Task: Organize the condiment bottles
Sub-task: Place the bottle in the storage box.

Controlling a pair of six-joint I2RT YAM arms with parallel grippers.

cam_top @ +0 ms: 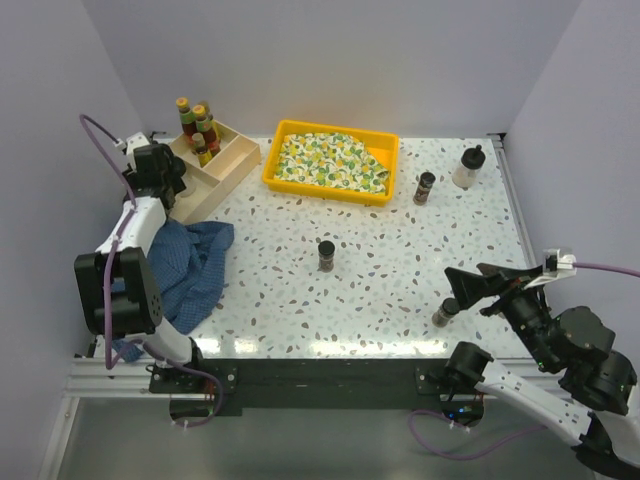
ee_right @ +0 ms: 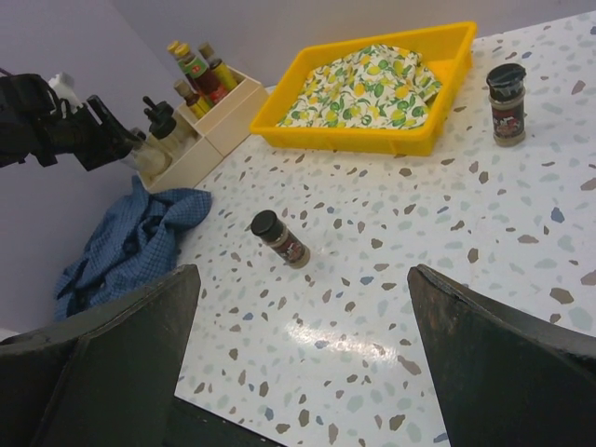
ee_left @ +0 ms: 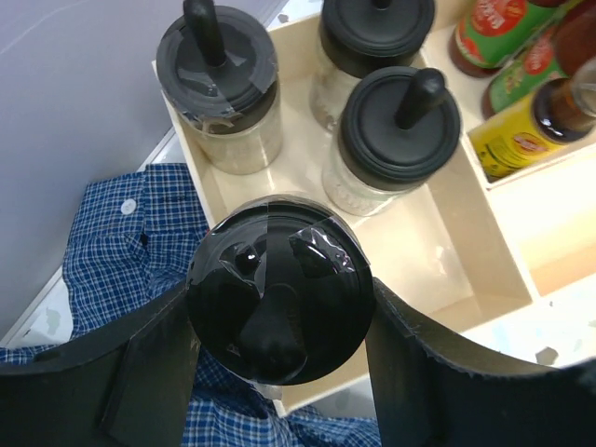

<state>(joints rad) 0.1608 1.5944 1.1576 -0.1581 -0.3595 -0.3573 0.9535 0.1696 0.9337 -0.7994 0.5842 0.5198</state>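
We judge the sorting a little past halfway. The sauce bottles (cam_top: pixel 200 125) stand in the far compartment of the wooden box (cam_top: pixel 228 172). Three clear squat bottles (ee_left: pixel 391 130) with black knobbed caps sit in its near compartment.

The left end effector (ee_left: pixel 281 317) is clenched on a fourth bottle (ee_left: pixel 279 270), a finger on each side. It holds the bottle above the near edge of that compartment, partly over the blue checked cloth (ee_left: pixel 121 251), and the bottle is not yet set down.

Four things are left on the worktop (cam_top: pixel 400 270):
- a spice jar (cam_top: pixel 326 255) in the middle
- a second jar (cam_top: pixel 425 187) just beside the yellow tray (cam_top: pixel 325 190)
- one more knobbed bottle (cam_top: pixel 467 168) at the far right
- a third jar (cam_top: pixel 445 312) near the right end effector (ee_right: pixel 303 279), whose jaws stand wide apart, holding nothing

As for obstacles, the near compartment is filling up, and bare floor shows only at its near right part. The cloth lies bunched against the box's near side. The tray sits between the box and the far-right bottles.
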